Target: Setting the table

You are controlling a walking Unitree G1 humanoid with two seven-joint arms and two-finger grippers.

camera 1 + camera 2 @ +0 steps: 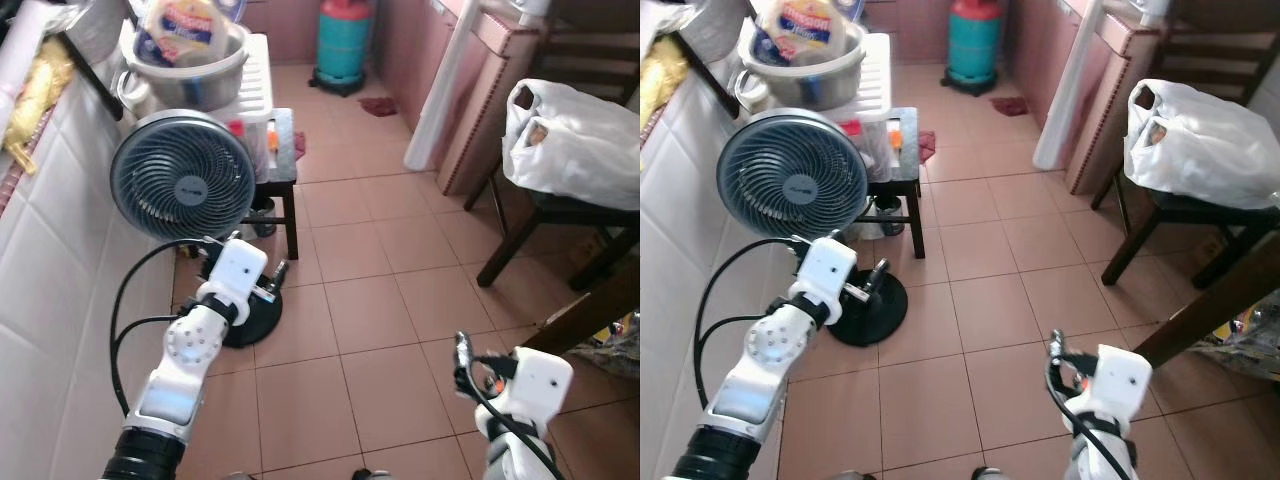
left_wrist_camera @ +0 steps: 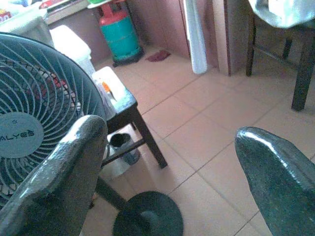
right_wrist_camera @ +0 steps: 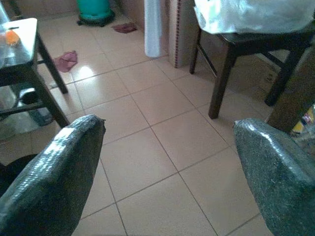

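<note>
Currently, table [image 1: 1230, 295]: dark wooden edge, possibly the dining table, at robot's right; mostly out of frame.
Left gripper [image 2: 167, 162]: fingers spread, empty, raised beside fan [image 1: 183, 187].
Right gripper [image 3: 170, 167]: fingers spread, empty, over tiled floor [image 1: 370, 300].
Chair [image 1: 560, 215]: by table, holds white bag [image 1: 570, 140].
Stool [image 1: 285, 175]: behind fan.
Gas cylinder [image 1: 343, 45]: far end.

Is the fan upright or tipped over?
Upright: the fan stands on its round base on the floor, head facing the robot.
</note>
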